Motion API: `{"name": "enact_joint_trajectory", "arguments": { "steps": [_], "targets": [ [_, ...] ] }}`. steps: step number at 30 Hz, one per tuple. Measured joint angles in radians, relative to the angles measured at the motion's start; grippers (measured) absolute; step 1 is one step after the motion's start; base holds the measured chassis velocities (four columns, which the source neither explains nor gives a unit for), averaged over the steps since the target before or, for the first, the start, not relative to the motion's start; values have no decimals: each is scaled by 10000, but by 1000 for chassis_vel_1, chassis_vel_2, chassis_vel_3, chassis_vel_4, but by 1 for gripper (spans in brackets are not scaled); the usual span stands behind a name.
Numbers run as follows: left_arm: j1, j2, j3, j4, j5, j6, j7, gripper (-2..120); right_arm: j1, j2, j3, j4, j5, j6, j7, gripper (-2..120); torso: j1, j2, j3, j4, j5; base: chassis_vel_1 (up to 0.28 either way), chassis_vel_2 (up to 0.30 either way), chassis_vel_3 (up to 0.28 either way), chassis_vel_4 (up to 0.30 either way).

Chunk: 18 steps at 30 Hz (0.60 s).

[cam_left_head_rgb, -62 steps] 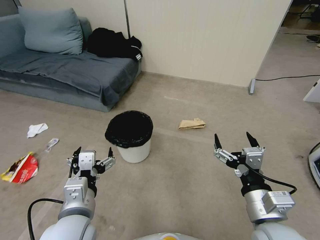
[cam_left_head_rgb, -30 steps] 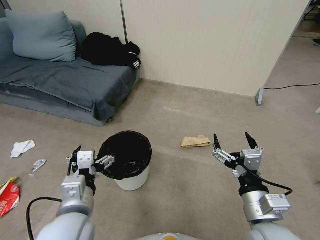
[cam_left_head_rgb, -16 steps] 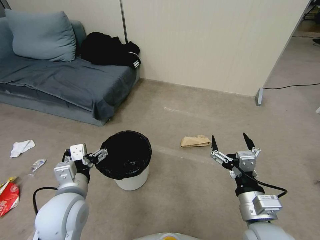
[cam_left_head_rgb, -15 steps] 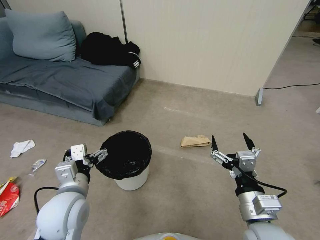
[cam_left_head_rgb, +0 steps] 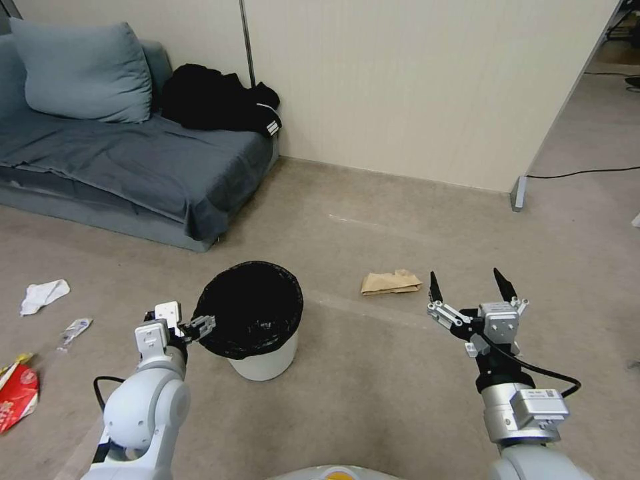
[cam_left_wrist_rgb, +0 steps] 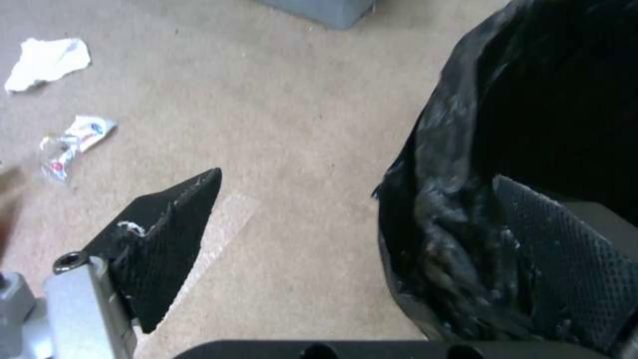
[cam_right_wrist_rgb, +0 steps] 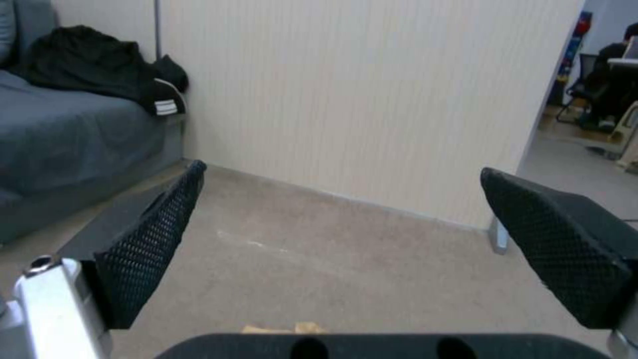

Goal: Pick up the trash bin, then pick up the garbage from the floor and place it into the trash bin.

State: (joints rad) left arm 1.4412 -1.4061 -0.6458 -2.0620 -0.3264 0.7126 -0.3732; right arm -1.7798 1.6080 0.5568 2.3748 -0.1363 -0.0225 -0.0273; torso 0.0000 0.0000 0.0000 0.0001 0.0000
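Left pincer [cam_left_head_rgb: 190, 327] wide, straddling the bin [cam_left_head_rgb: 257, 320] rim to grip it; right pincer [cam_left_head_rgb: 473, 293] wide, idle.

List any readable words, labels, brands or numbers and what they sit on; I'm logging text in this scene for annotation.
No text can be read.
Red snack wrapper on the floor: print too small to read.
Small foil wrapper: coloured print, blurred.
Label on the right arm's wrist: a code patch, unreadable.
Black clothes on the sofa: white stripes, no lettering.

No text, label, brand or number is legible on anything here
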Motion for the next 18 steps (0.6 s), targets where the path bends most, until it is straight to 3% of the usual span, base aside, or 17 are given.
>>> {"name": "enact_joint_trajectory", "arguments": {
  "steps": [18],
  "targets": [
    [-871, -114, 283, 1465, -679, 0, -86, 98, 29, 0, 112, -155, 36, -10, 28, 100, 0, 0, -1, -1, 7, 0, 0, 0, 0]
  ]
}}
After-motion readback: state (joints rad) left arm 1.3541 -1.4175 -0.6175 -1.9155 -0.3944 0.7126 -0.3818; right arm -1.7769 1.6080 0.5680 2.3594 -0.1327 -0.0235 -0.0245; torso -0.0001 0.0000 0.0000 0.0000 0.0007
